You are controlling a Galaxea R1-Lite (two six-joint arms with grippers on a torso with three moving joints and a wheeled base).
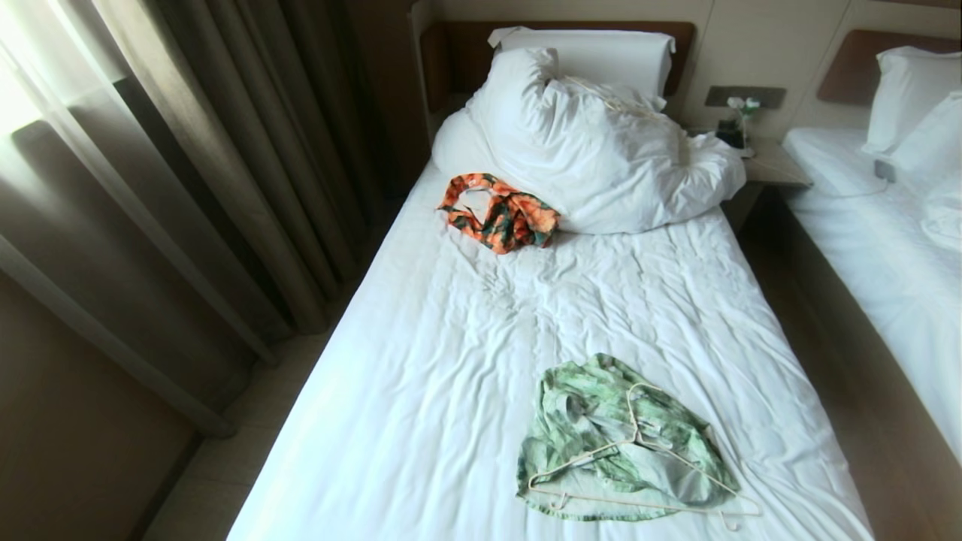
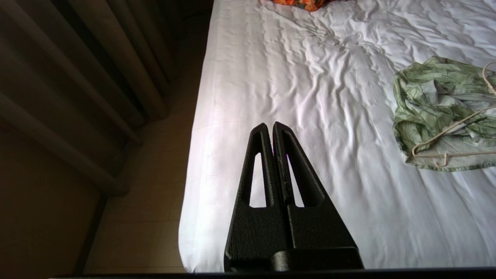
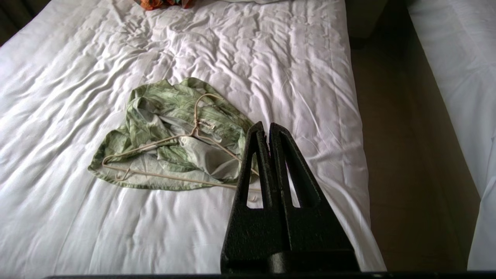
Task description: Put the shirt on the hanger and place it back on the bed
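Now: one shirt (image 1: 601, 421), one hanger (image 1: 639, 466) atop, one bed (image 1: 421, 391); left end effector (image 2: 270, 124), right end effector (image 3: 265, 124) both closed, empty.

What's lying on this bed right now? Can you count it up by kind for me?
Garments: 2, the green leafy shirt and the orange patterned garment
Hangers: 1, the hanger, lying on top of the shirt
Duvets: 1, the duvet, bunched up
Pillows: 1, the pillow at the headboard
Total: 5 things on the bed
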